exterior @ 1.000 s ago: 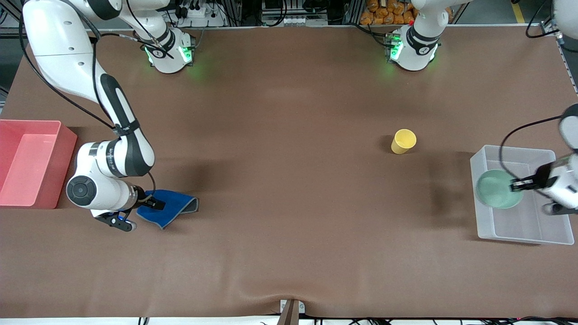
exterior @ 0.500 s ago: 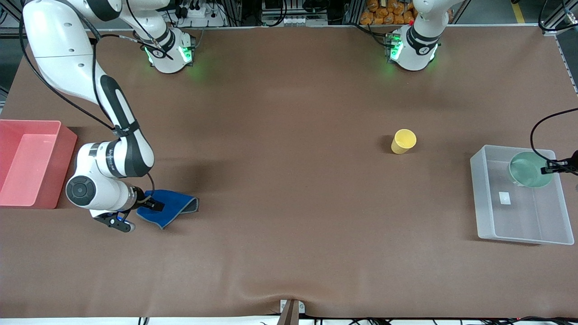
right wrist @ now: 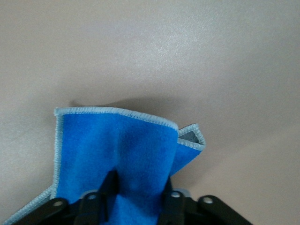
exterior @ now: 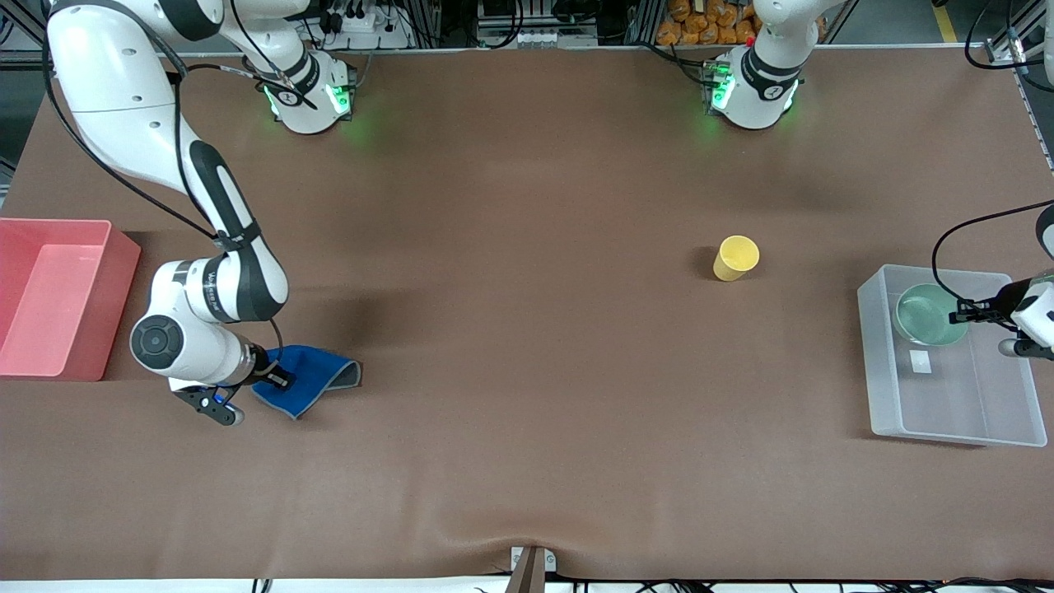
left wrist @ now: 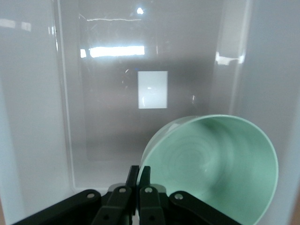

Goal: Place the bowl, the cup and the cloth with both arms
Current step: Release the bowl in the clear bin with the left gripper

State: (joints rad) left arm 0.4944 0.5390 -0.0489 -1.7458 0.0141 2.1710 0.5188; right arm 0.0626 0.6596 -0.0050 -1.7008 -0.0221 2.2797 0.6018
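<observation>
One bowl (exterior: 930,314), one cup (exterior: 735,257), one cloth (exterior: 310,377).

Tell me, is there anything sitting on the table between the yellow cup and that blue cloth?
No. In the front view, only bare brown table stretches between the cup and the cloth.

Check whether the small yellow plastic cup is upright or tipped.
Upright: the yellow plastic cup stands on the brown table, open mouth up.

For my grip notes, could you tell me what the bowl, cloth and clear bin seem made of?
Bowl: glossy mint, probably glazed ceramic or hard plastic; it reflects light. Cloth: soft blue fleece-like fabric, stitched edge. Bin: translucent plastic with glare streaks.
</observation>
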